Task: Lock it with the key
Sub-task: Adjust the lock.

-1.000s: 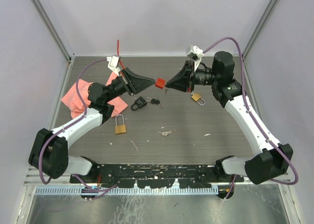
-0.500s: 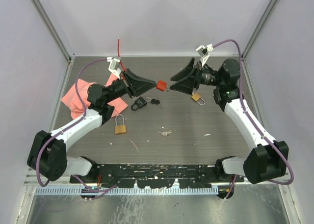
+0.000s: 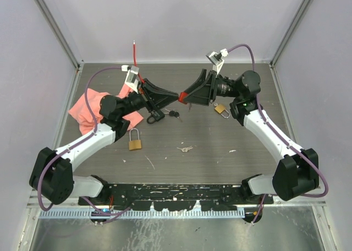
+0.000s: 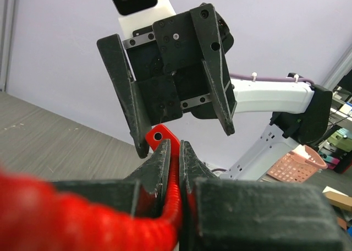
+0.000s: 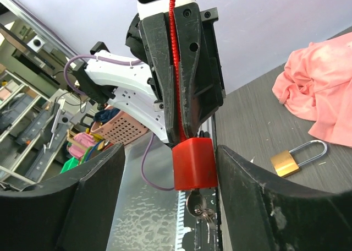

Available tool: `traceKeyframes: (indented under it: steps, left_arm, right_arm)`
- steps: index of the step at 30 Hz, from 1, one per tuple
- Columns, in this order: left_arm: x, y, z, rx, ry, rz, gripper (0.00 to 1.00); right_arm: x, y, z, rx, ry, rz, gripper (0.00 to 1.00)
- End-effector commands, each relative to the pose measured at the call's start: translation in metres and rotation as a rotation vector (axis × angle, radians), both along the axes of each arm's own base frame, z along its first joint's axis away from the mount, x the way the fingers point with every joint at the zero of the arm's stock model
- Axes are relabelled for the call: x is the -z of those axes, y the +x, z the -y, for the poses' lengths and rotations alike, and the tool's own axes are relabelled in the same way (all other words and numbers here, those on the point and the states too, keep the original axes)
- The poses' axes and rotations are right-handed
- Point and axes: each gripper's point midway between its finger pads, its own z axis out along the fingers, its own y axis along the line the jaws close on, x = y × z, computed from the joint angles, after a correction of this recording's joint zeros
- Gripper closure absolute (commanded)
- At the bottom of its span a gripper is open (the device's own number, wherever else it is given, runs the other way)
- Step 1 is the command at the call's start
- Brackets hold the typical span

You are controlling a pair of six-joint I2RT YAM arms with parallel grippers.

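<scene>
A red padlock (image 3: 180, 97) hangs in the air between the two arms over the table's far middle. My left gripper (image 3: 176, 97) is shut on its red cable shackle (image 4: 173, 190); the lock's red body (image 4: 159, 138) sticks out past the fingertips. My right gripper (image 3: 186, 98) is open, its fingers (image 5: 242, 179) either side of the red body (image 5: 192, 163), the right one touching or nearly touching it. A silver key (image 5: 193, 202) sits in the lock's bottom with more keys dangling. The right gripper (image 4: 186, 140) faces the left wrist camera, open.
On the table lie a brass padlock (image 3: 135, 141) at front left, a second brass padlock (image 3: 222, 110) under the right arm, a black padlock with keys (image 3: 155, 116), loose keys (image 3: 185, 148) and a pink cloth (image 3: 88, 105) at the left.
My right gripper drew back a little and turned its wrist, then moved left again, so its open fingers now straddle the red lock. The left gripper pushed the lock slightly right.
</scene>
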Motion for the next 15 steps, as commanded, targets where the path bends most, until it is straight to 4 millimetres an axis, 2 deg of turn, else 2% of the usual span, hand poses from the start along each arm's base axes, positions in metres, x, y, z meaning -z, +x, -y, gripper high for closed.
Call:
traceKeyframes:
  steps: [1, 5, 7, 15]
  left_arm:
    - [-0.0412, -0.0097, -0.0118, -0.047, -0.091, 0.15, 1.0]
    - [-0.0393, -0.0058, -0.0122, -0.067, -0.093, 0.147, 1.0]
    - [-0.0479, -0.0113, -0.0183, -0.082, -0.109, 0.166, 1.0]
    - [-0.0431, -0.0039, -0.0196, -0.12, -0.1, 0.14, 1.0]
  right_arm:
    - [-0.0161, -0.0126, 0.0035, -0.027, 0.032, 0.042, 0.31]
    - [-0.0186, -0.0163, 0.0046, -0.037, 0.035, 0.045, 0.43]
    - [-0.0195, -0.018, 0.005, -0.039, 0.036, 0.048, 0.47]
    - [-0.0206, -0.0191, 0.0057, -0.038, 0.037, 0.057, 0.5]
